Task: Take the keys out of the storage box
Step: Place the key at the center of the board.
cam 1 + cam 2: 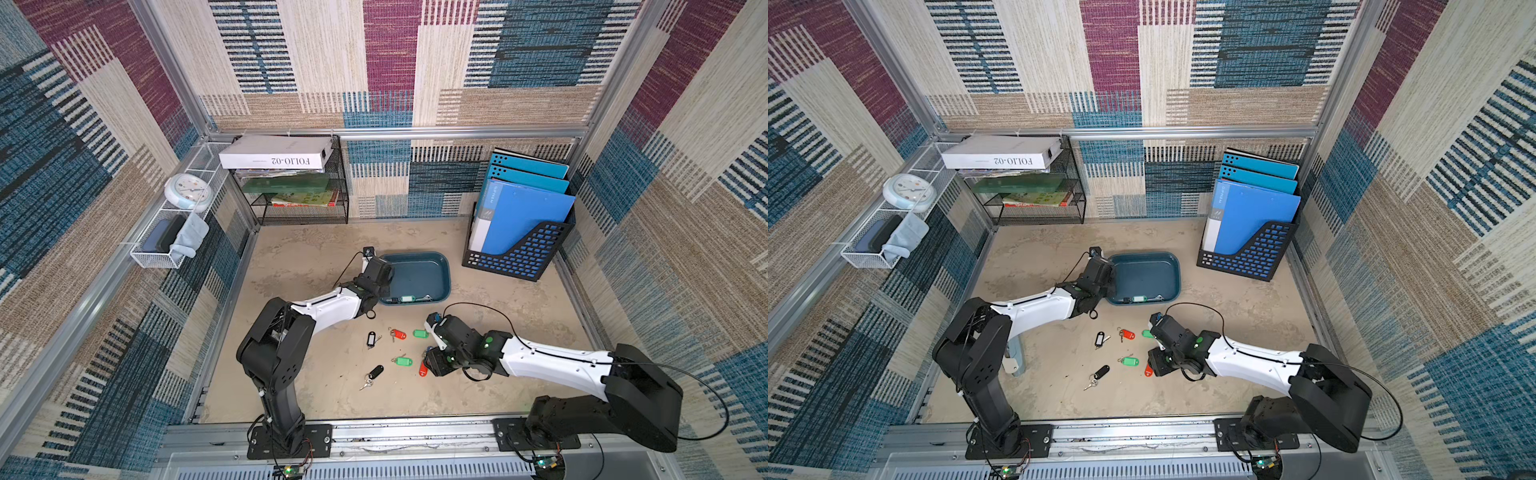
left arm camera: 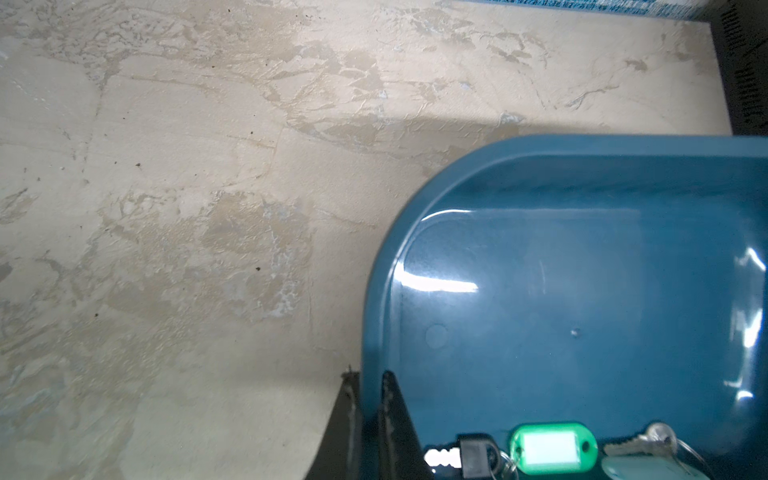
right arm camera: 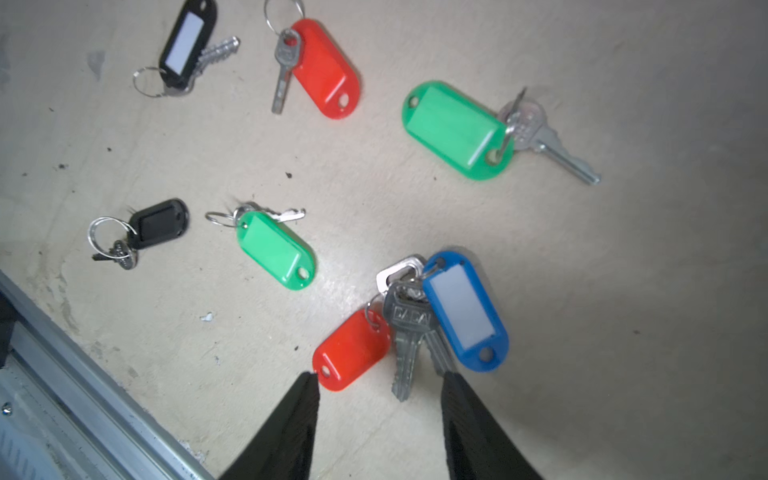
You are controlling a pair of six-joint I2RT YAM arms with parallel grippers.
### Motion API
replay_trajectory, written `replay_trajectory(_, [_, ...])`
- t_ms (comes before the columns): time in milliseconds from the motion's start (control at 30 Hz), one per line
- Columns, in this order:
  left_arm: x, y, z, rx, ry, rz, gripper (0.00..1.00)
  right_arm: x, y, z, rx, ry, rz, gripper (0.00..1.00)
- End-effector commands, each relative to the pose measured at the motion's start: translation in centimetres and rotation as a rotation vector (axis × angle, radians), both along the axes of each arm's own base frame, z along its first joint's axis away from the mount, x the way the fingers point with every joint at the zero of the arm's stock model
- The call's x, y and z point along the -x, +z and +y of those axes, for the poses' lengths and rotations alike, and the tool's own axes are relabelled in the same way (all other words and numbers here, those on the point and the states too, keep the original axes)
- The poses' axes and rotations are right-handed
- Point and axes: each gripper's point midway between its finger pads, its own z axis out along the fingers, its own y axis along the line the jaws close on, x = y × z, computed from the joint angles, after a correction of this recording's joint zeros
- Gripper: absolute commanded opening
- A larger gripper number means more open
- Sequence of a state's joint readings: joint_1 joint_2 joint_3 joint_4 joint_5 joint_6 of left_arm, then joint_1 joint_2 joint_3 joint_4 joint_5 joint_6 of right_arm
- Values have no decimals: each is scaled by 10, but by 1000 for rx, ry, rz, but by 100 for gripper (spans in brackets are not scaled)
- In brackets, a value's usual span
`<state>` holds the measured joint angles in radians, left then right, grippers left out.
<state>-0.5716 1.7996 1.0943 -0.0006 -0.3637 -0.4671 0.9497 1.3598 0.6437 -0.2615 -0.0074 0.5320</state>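
1. Right gripper [image 3: 379, 376], jaws apart and empty, hovers over seven tagged keys [image 3: 274, 249] lying on the surface [image 3: 623, 291].
2. Left gripper [image 2: 369, 374] is clamped on the storage box [image 1: 419, 274] wall.
3. Inside, along its near wall: a green-tagged key [image 2: 552, 453], a black one [image 2: 473, 455], apparently a pale teal tag [image 2: 640, 467].

Both top views are bright and evenly lit from overhead, with only soft shadows under the arms on the table [image 1: 316, 257], and the wide lens bows the frame rails [image 1: 399, 132] toward the picture edges. In the left wrist view white streaks of glare sit on the glossy floor of the storage box [image 2: 582, 166], and the keys [image 2: 552, 453] at the margin look slightly smeared. The right wrist view is bright in the middle, shaded toward one side, and the right gripper [image 3: 379, 376] shows soft, unfocused fingers [image 3: 291, 428].
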Motion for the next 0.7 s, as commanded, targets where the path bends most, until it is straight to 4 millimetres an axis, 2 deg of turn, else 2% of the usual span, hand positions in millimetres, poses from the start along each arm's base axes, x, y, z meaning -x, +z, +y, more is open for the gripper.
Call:
replay_trajectory(0, [2,-5,1,-14,-11,19,0,-10,-2,13,2,-15,-29,51])
replay_trajectory(133, [2,-5,0,-10,-14,21,0,-16,-14,25,99,6,-39,51])
replay_trajectory(233, [3,-5,0,-10,-16,24,0,-18,-29,24,200,6,-38,49])
replay_trajectory(367, [4,-4,0,-8,-16,22,0,-16,-39,24,258,5,-33,39])
replay_trajectory(533, [3,-4,0,-8,-17,21,0,-14,-35,24,268,9,-45,21])
replay_trajectory(667, [4,-4,0,-8,-17,20,0,-10,-37,13,297,-2,-42,14])
